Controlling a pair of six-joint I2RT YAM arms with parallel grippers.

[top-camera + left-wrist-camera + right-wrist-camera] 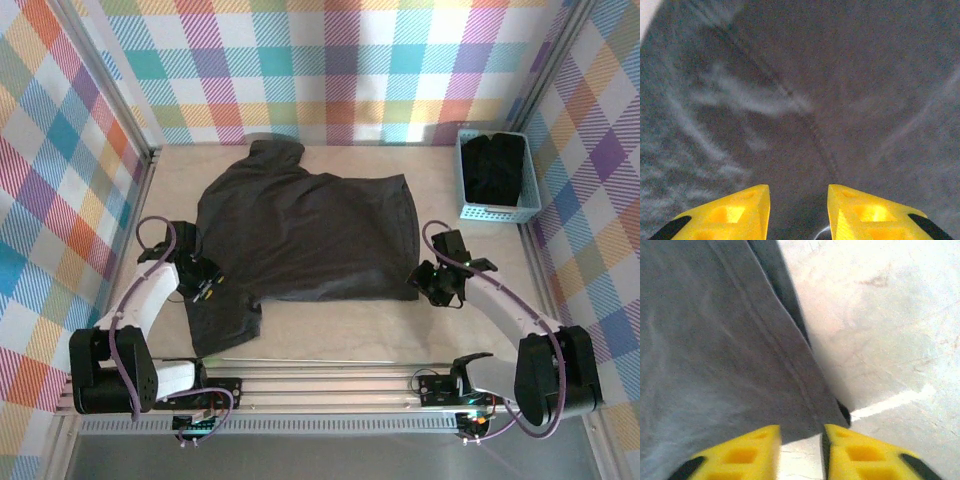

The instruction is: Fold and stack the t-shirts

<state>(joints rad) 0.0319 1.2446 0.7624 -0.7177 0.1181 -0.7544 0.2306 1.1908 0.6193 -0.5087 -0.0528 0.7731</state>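
Note:
One dark charcoal t-shirt point(300, 225) lies spread on the table, collar toward the left, with a sleeve hanging toward the near left. More dark t-shirts point(497, 168) sit folded in the basket. My left gripper point(207, 287) is low over the shirt's near-left part. In the left wrist view its yellow fingers point(740, 210) stand apart above wrinkled fabric point(805, 100) with a seam. My right gripper point(428, 282) is at the shirt's near-right corner. Its jaws point(801, 432) are open, with bare table between them and the hem corner point(830, 410) just ahead.
A light blue mesh basket point(470, 205) stands at the back right against the checked wall. A metal rail point(330, 385) with both arm bases runs along the near edge. Bare wooden table point(480, 260) lies right of the shirt and in front of it.

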